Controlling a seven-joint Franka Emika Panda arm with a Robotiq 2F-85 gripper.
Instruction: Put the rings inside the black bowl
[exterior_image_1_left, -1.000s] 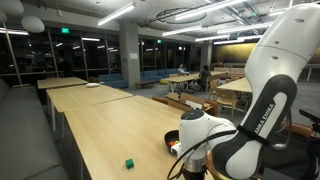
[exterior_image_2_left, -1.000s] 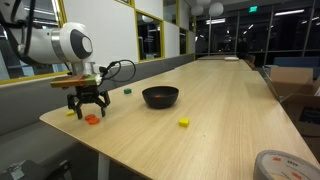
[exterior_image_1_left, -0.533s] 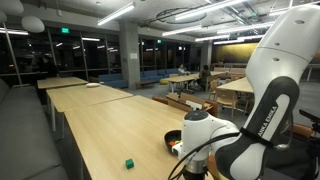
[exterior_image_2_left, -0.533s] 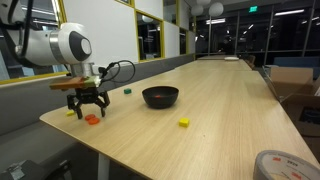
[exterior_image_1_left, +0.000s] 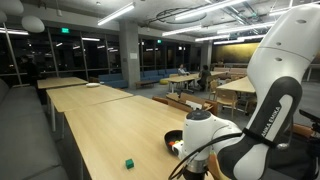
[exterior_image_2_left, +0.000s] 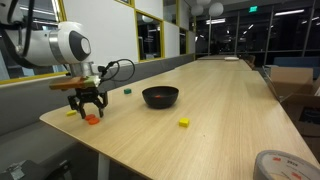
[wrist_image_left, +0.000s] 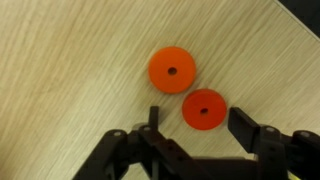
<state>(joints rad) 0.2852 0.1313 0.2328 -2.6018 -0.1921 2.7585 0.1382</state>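
Hovering low over the light wooden table (exterior_image_2_left: 220, 130) with the gripper (wrist_image_left: 200, 122), jaws apart and straddling one orange-red ring (wrist_image_left: 204, 108) lying flat on the wood. Not clamped on it yet: clear gap at one finger (wrist_image_left: 152, 120), hardly any at the opposite one, so can't tell about contact on that side. Also catching a second orange-red ring (wrist_image_left: 172, 71) in the wrist view, just beside the straddled one, further out past the fingertips, flat too. Working near the table's corner in an exterior view, well apart from the black bowl (exterior_image_2_left: 160, 96). Spotting a yellow piece (exterior_image_2_left: 184, 123) lying near the bowl on its camera side, plus a small green cube (exterior_image_2_left: 127, 92) further back between gripper and bowl.
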